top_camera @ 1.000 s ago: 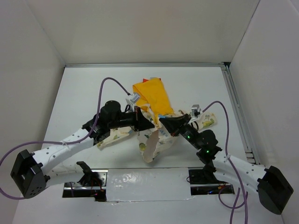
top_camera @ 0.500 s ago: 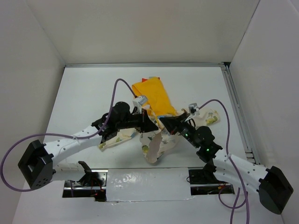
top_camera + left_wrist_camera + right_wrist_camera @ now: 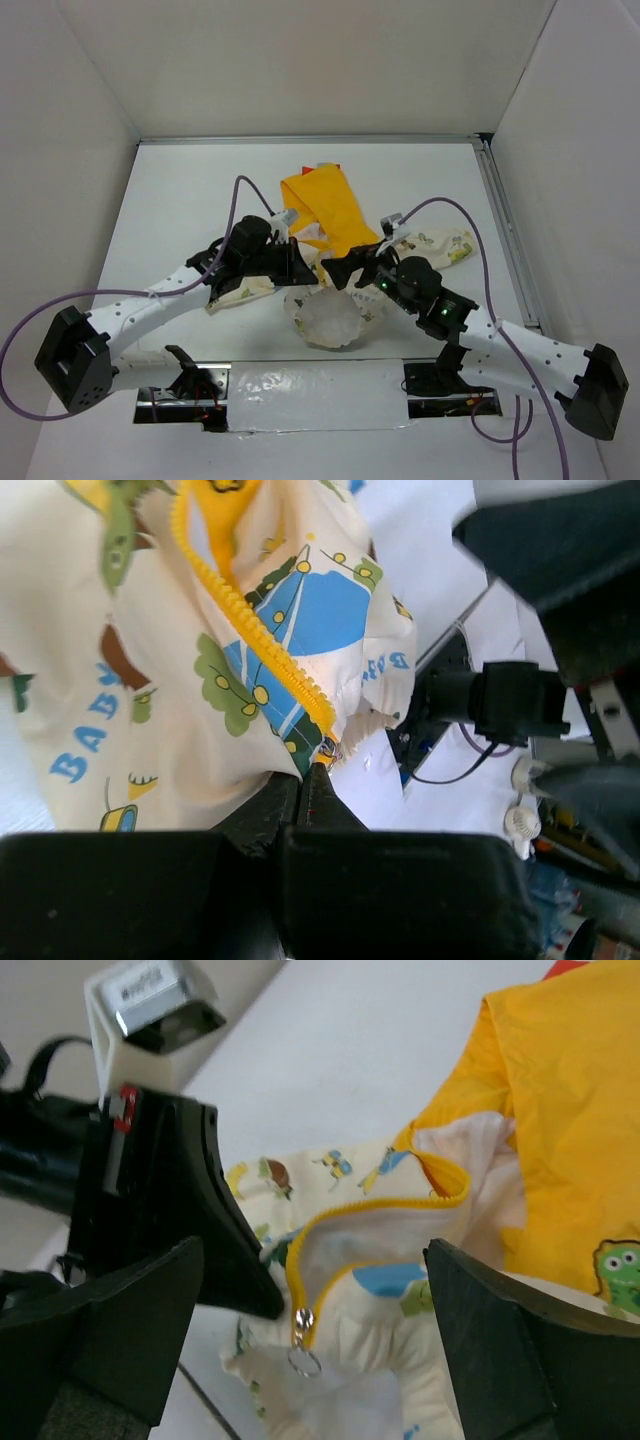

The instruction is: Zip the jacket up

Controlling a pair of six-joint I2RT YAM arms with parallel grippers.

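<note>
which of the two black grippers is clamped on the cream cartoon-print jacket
The left gripper, shut on the end of the yellow zipper of the cream cartoon-print jacket. The right gripper stands wide open, holding nothing.

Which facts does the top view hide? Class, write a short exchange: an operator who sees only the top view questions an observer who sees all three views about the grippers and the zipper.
Operator: From above, the arms cover the zipper. Is the left gripper holding anything?
Observer: Yes. In the left wrist view the left gripper is shut on the jacket edge, right at the lower end of the yellow teeth.
Operator: And the right gripper, is it on the slider?
Observer: No. In the right wrist view the right gripper is open and grips nothing; the slider sits between its spread fingers, ring pull hanging down.
</note>
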